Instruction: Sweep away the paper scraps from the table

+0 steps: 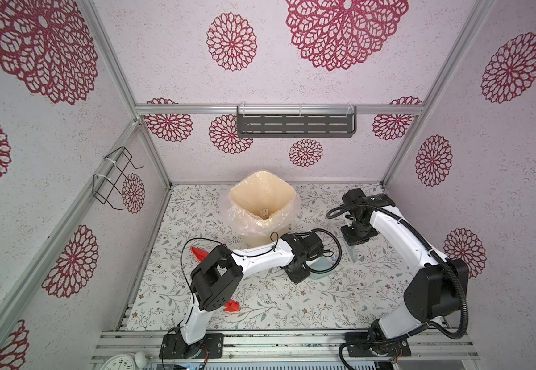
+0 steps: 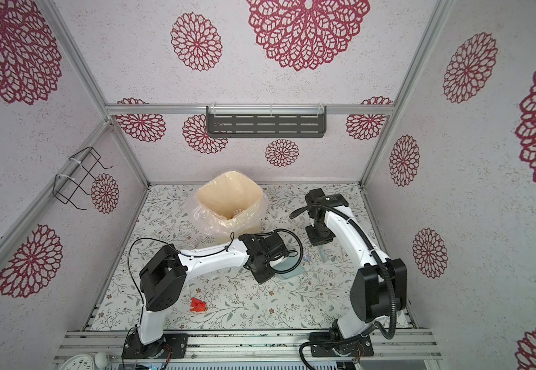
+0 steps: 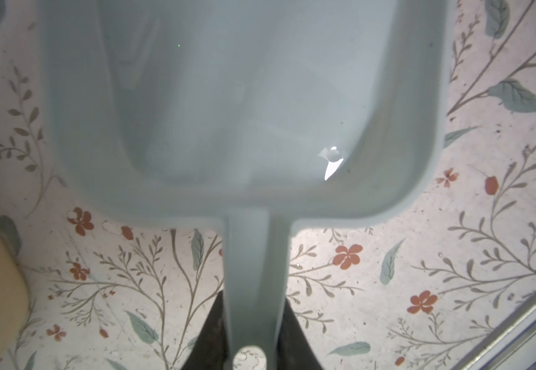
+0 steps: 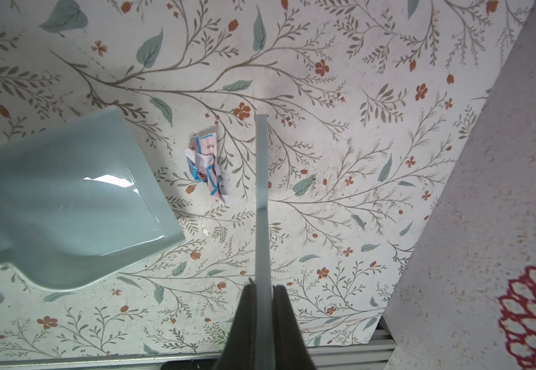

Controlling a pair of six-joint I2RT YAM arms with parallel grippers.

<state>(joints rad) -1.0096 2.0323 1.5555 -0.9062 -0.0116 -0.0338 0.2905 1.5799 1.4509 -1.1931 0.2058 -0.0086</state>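
Black fingers of the left gripper (image 3: 253, 315) clamp the narrow handle of a pale blue dustpan (image 3: 244, 96), which fills most of the left wrist view with its flat base down on the table (image 3: 388, 272). Both top views place the dustpan (image 1: 321, 268) near the middle of the table (image 2: 260, 307), slightly toward the right edge and in front of a cream bin (image 1: 261, 205) lined with a clear bag that stands at the back edge. The right gripper (image 4: 263, 298) is clenched on a thin pale strip (image 4: 261, 179) (a brush or a scraper seen edge-on; which one cannot be told). Between that strip and the open lip of the dustpan (image 4: 67, 198) lies a white printed scrap (image 4: 205, 166), crumpled, with blue and pink marks, near both and touching neither. A red scrap (image 1: 232, 307) sits near the front edge toward the front left corner, just beside the left arm's lower link, and it shows in both top views (image 2: 197, 304). A second red scrap (image 1: 200, 253) lies near the left edge, partly hidden behind the left arm's elbow.
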